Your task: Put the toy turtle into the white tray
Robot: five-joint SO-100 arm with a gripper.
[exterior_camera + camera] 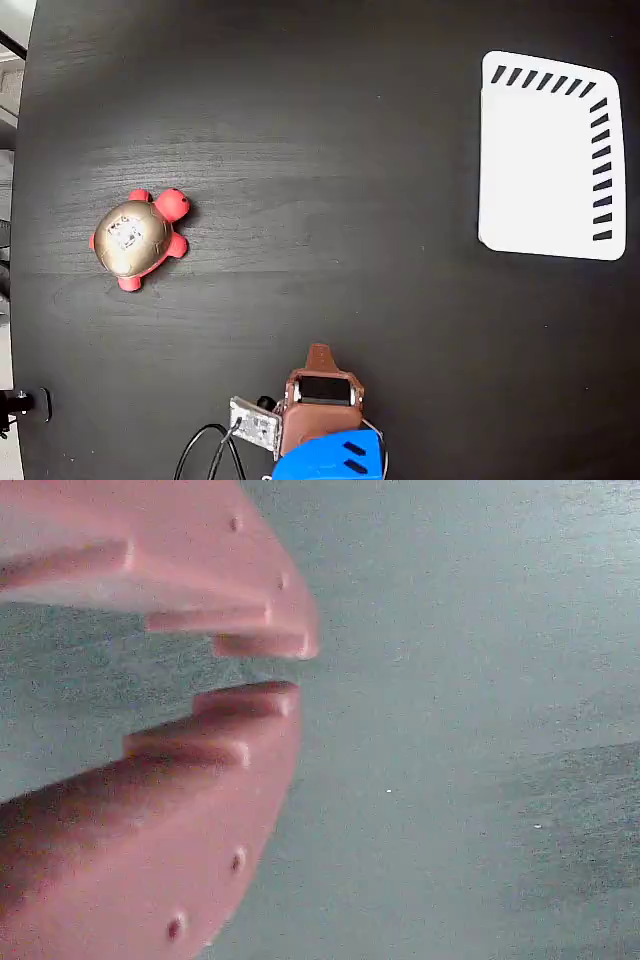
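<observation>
On dark table (330, 150), toy turtle (138, 238) left, white tray (548, 160) right, end effector (285, 670) nearly closed, empty.

You see the toy turtle (138, 238) at the left of the frame on the dark table (320, 150), the white tray (550, 155) at upper right (well apart), and the gripper (319, 353) at bottom centre.

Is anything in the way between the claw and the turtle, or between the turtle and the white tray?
No. Only bare dark table lies between the claw and the toy turtle, and between the turtle and the white tray.
</observation>
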